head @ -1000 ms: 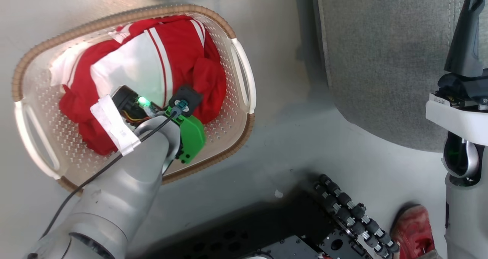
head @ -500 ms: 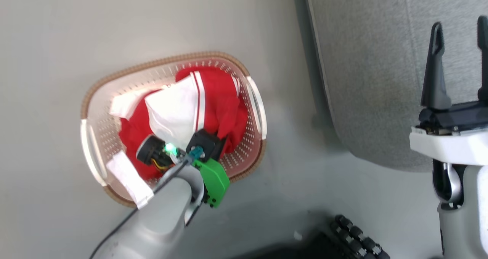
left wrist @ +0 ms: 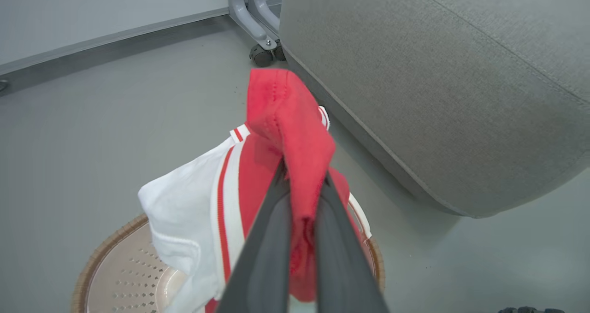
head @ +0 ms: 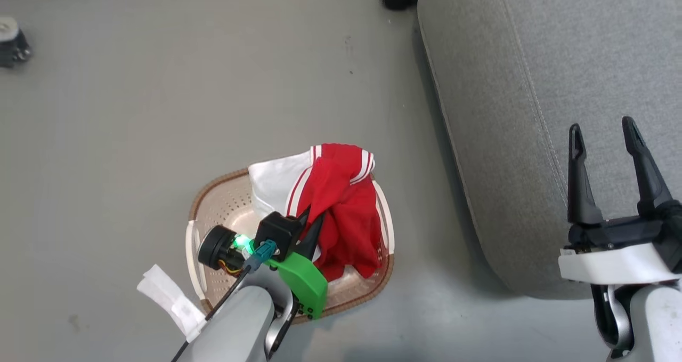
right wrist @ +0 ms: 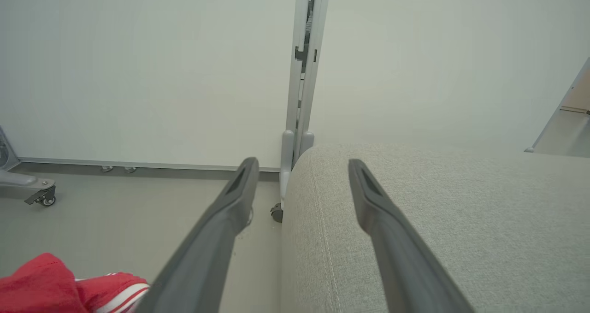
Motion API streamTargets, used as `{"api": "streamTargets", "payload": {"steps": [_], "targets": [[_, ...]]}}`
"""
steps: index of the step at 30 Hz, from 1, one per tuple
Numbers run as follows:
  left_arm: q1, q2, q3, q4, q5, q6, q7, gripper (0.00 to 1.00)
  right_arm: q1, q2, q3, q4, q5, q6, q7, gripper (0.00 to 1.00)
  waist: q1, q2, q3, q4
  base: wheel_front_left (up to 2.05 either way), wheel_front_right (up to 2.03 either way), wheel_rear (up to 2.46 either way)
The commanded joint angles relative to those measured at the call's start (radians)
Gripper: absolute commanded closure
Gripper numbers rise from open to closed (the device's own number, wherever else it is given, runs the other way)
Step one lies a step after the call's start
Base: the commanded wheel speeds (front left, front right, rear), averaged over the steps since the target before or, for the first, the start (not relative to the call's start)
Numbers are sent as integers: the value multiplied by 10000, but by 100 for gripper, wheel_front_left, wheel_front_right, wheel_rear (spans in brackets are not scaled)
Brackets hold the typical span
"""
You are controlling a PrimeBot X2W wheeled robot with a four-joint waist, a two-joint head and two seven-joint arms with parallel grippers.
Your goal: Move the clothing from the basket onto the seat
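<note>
- Clothing point(head: 341, 212), soft red-and-white sports fabric, hangs pinched in left fingers point(left wrist: 267, 248) over cream perforated plastic basket point(head: 213, 196).
- Grey woven-fabric seat point(head: 533, 85) holds nothing in view (carry and drop remain); right fingers point(head: 581, 191) spread, empty.

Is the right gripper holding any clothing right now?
No, the right gripper stands wide open, with nothing clamped in it.

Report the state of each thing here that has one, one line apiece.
left tool, shut on the clothing.
right tool, open, empty, above the edge of the seat.
clothing, lifted, hanging from the left tool over the basket.
basket, upright on the floor, beside the seat.
seat, no clothing on the part in view.
</note>
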Motion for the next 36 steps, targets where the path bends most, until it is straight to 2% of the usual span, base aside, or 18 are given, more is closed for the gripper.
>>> {"api": "streamTargets", "payload": {"steps": [1, 16, 27, 36], "targets": [[323, -12, 146, -237, 38, 1, -56, 100, 303, -24, -21, 49, 11, 1, -28, 0, 1, 0, -1689, 691, 0, 0, 0], [1726, -25, 820, -1630, -101, -262, -55, 100, 1316, -117, 101, 141, -15, 1, -28, 0, 1, 0, -3227, 741, 0, 0, 0], [1776, -23, 918, -3216, -313, -305, -55, 100, 1914, -156, 548, 393, 215, 1, -28, 0, 1, 0, -4107, 806, 0, 0, 0], [955, -21, 749, -4006, -2388, -546, -55, 100, 2052, -292, 1190, 600, 413, 1, -28, 0, 1, 0, -4294, 707, 0, 0, 0]]}}
